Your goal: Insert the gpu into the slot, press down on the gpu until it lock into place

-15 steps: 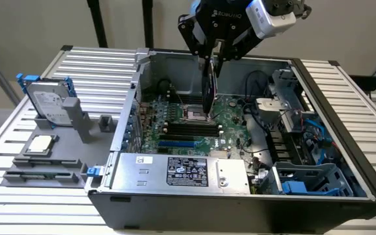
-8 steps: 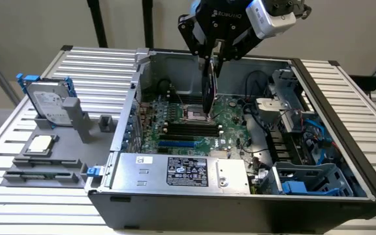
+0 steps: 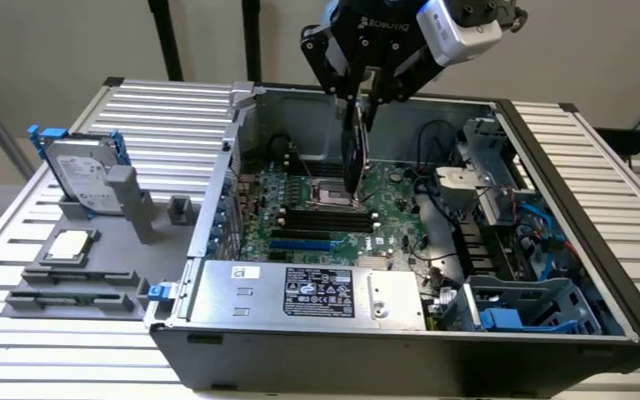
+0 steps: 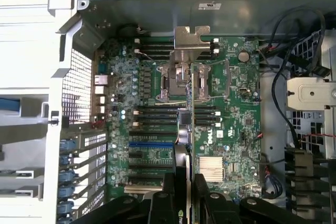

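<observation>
Above mobo (image 3: 400, 207), gpu (image 3: 356, 154) clamped in end effector (image 3: 362, 93)

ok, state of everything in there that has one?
gpu: held edge-on above the motherboard, not seated.
gripper: fingers shut on the gpu.
slot: empty.
computer case: lying on its side, side panel off.
hard drive: outside the case, standing in a grey holder.

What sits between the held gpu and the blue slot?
In the exterior view, the black memory sockets on the motherboard lie between the gpu and the slot.
</observation>
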`<state>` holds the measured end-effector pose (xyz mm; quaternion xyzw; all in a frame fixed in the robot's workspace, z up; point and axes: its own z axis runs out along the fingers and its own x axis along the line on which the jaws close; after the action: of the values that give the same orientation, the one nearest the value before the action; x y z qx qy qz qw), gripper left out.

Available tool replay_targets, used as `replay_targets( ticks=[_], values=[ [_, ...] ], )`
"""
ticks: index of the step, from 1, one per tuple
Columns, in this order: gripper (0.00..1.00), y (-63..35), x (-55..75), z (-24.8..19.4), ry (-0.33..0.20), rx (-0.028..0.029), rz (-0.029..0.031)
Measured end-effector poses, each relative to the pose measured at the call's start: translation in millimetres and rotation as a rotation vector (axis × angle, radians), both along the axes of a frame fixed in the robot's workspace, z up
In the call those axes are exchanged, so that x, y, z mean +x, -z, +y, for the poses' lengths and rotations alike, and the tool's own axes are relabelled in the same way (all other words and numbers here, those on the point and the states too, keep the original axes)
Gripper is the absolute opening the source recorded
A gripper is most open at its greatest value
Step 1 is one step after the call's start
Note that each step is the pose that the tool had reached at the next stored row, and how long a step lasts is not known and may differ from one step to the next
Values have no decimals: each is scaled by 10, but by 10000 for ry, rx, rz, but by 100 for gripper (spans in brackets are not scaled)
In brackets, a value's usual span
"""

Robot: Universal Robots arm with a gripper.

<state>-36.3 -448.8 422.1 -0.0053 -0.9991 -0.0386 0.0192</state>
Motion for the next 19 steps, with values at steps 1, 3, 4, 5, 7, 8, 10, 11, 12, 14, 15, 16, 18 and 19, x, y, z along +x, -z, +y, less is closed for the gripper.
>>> replay_targets(
  ticks=[1, 3, 4, 5, 7, 8, 10, 11, 12, 14, 15, 16, 18, 19],
  values=[
    [26, 0, -1, 0, -154, 0, 0],
    [26, 1, -2, 0, -516, 1, 0],
    [26, 0, -2, 0, -695, 1, 0],
    [26, 0, -2, 0, -880, 1, 0],
    [26, 1, -1, 0, -1246, 1, -1],
    [26, 1, -2, 0, -1431, 1, -1],
    [26, 0, -2, 0, -1797, 0, 0],
    [26, 0, -2, 0, -1976, 1, 0],
    [26, 0, -2, 0, -2156, 0, 0],
    [26, 0, -1, 0, -2516, 1, 0],
    [26, 1, -2, 0, -2707, 2, -1],
    [26, 1, -1, 0, -2886, 1, 0],
    [26, 1, -2, 0, -3246, 0, 0],
    [26, 1, -1, 0, -3426, 1, 0]
  ],
)
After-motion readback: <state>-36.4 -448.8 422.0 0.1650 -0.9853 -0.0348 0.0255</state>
